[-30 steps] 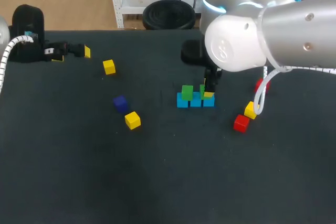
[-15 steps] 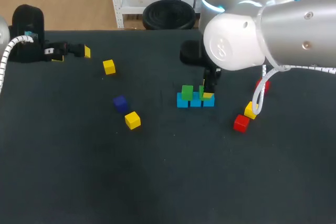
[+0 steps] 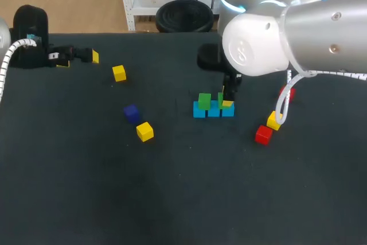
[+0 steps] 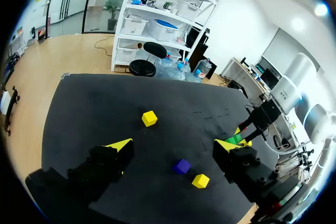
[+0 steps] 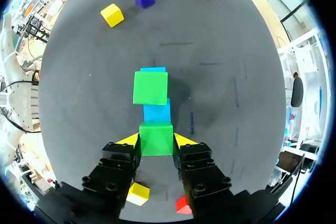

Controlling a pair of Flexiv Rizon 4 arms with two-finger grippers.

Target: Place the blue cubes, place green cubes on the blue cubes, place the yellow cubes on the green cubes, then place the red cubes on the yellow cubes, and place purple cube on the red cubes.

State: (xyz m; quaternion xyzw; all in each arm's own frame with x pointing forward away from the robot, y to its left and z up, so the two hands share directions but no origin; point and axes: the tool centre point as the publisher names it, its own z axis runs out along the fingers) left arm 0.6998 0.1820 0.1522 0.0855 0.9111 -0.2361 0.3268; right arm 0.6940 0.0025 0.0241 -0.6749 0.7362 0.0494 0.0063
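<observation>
Three blue cubes (image 3: 213,110) form a row mid-table. One green cube (image 3: 204,101) (image 5: 150,87) rests on the row's left end. My right gripper (image 3: 225,102) (image 5: 156,140) is shut on a second green cube (image 5: 156,138), held over the row's right end, where a blue cube (image 5: 157,113) shows just ahead of it. My left gripper (image 3: 79,58) (image 4: 173,145) stands open and empty at the table's far left. Loose on the table are yellow cubes (image 3: 118,73) (image 3: 144,131) (image 3: 273,120), red cubes (image 3: 263,135) (image 3: 286,93) and a purple cube (image 3: 132,113) (image 4: 182,166).
My right arm's large silver body (image 3: 275,32) hangs over the table's back right and hides part of the far red cube. Its white cable (image 3: 282,107) loops down beside the yellow cube on the right.
The right arm's body has eased very slightly left; its gripper, the held green cube and all other cubes stand as before. The left arm has not moved.
</observation>
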